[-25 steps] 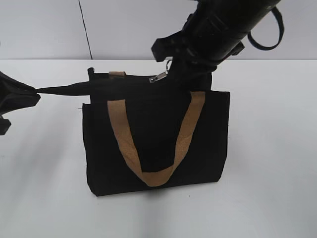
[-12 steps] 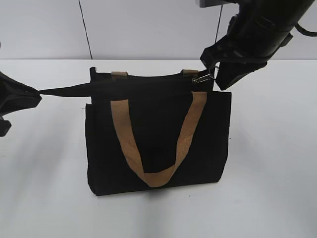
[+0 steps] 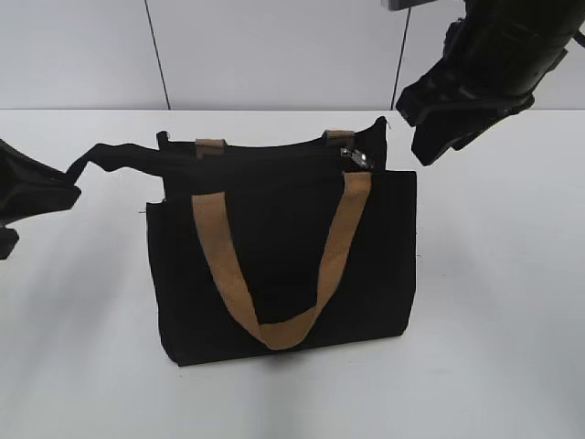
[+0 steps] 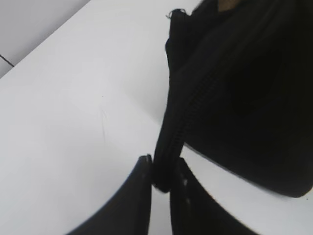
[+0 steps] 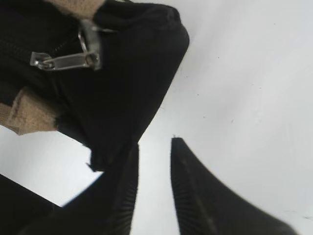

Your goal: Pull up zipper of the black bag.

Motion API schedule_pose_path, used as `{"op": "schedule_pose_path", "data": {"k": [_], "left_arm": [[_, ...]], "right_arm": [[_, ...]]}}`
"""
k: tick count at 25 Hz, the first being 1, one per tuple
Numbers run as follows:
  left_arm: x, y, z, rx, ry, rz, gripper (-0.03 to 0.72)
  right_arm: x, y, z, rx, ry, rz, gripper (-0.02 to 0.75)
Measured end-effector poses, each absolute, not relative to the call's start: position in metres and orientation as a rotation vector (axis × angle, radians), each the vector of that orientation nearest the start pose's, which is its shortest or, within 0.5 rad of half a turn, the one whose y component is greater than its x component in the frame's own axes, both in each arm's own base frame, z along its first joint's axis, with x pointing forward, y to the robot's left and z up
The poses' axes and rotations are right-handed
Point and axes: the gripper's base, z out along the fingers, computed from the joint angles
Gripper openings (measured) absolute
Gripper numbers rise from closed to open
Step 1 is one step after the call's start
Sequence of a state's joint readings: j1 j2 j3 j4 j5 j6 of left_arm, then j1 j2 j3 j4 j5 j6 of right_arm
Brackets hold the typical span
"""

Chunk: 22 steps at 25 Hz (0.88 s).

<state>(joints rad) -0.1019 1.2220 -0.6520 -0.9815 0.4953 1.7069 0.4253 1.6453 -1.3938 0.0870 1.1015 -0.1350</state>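
Observation:
The black bag (image 3: 283, 265) stands upright on the white table, with tan handles (image 3: 274, 274). Its zipper (image 3: 265, 151) runs along the top edge, and the silver pull tab (image 3: 355, 157) lies at the right end; the tab also shows in the right wrist view (image 5: 63, 60). My left gripper (image 4: 161, 169) is shut on the black zipper tail (image 3: 110, 155), which now hangs slack at the bag's left; in the exterior view the gripper (image 3: 37, 197) is at the left edge. My right gripper (image 5: 154, 144) (image 3: 439, 119) is open and empty, above and right of the bag.
The white table (image 3: 494, 302) spreads around the bag. A grey wall with a dark seam (image 3: 155, 55) stands behind it.
My right gripper let go of the pull tab and moved away to the right. The tab dropped onto the bag's top right end. The zipper tail went from taut to slack.

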Motion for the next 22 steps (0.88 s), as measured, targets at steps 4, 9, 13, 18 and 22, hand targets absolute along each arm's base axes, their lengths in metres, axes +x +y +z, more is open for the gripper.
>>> {"op": "schedule_pose_path", "data": {"k": [4, 9, 13, 18, 22], "left_arm": [[0.221, -0.064, 0.244, 1.148, 1.999, -0.238, 0.151], [0.217, -0.066, 0.246, 0.968, 2.115, -0.368, 0.375], [0.212, -0.064, 0.256, 0.732, 2.187, -0.437, 0.456], [0.210, -0.052, 0.271, 0.471, 2.306, -0.370, 0.466], [0.210, -0.037, 0.289, 0.366, 2.459, -0.204, 0.466]], "right_arm": [[0.301, 0.143, 0.304, -0.750, 2.728, 0.178, 0.405], [0.293, 0.138, 0.320, -0.750, 2.677, 0.166, 0.454], [0.285, 0.132, 0.335, -0.746, 2.626, 0.137, 0.456], [0.275, 0.118, 0.355, -0.683, 2.567, 0.024, 0.456], [0.268, 0.104, 0.371, -0.634, 2.510, -0.061, 0.456]]}}
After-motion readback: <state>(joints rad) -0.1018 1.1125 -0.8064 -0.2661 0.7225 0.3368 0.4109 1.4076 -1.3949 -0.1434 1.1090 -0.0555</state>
